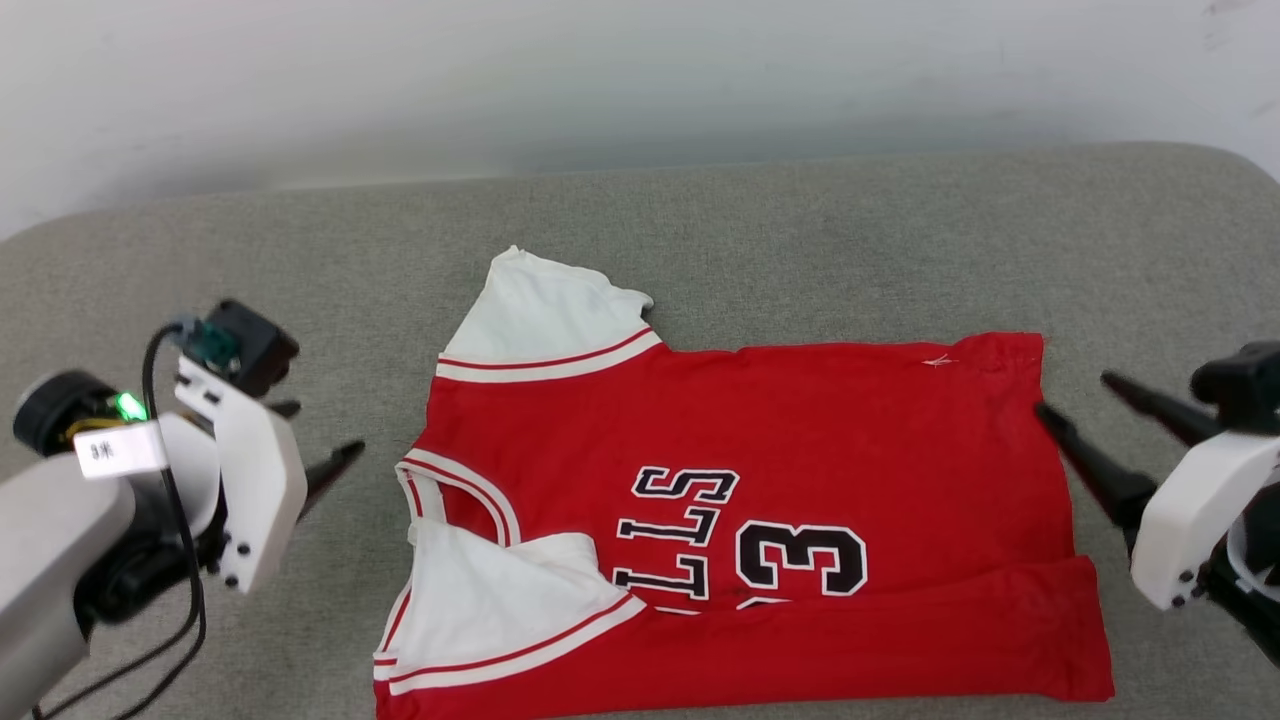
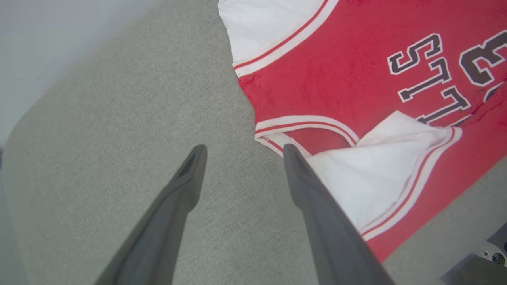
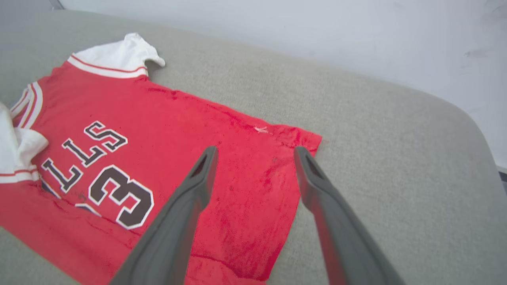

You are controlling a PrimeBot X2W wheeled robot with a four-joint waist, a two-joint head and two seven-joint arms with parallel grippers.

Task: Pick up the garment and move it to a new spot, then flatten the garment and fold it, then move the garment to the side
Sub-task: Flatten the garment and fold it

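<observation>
The left gripper [image 1: 322, 430] sits at the lower left of the head view with its fingers spread wide and nothing between them. In the left wrist view the left gripper [image 2: 243, 146] shows bare cushion [image 2: 119, 118] in the gap. Its left finger lies over cushion alone, and its right finger's tip sits at the striped collar trim; whether it touches cannot be told. In the head view that tip stands a little left of the collar.

The right gripper [image 1: 1072, 393], at the right edge of the head view, is also wide apart and holds nothing. Its lower fingertip comes up to the shirt's right edge. In the right wrist view the right gripper [image 3: 255, 148] straddles that hem: the left finger is over red cloth, the right finger over the hem's edge and the cushion [image 3: 396, 158].

The shirt [image 1: 800, 430] lies flat in the lower middle of the head view, collar to the left and hem to the right. A strip along its bottom edge is folded up over the lowest letters, beside the 3. The sleeve at lower left is folded onto the chest; the other sleeve sticks out at upper left. The shirt [image 2: 336, 71] takes the upper right of the left wrist view, and the shirt [image 3: 166, 118] takes the left of the right wrist view.

The grey cushion [image 1: 700, 220] bears it all, with a pale wall [image 1: 600, 80] along the top.
</observation>
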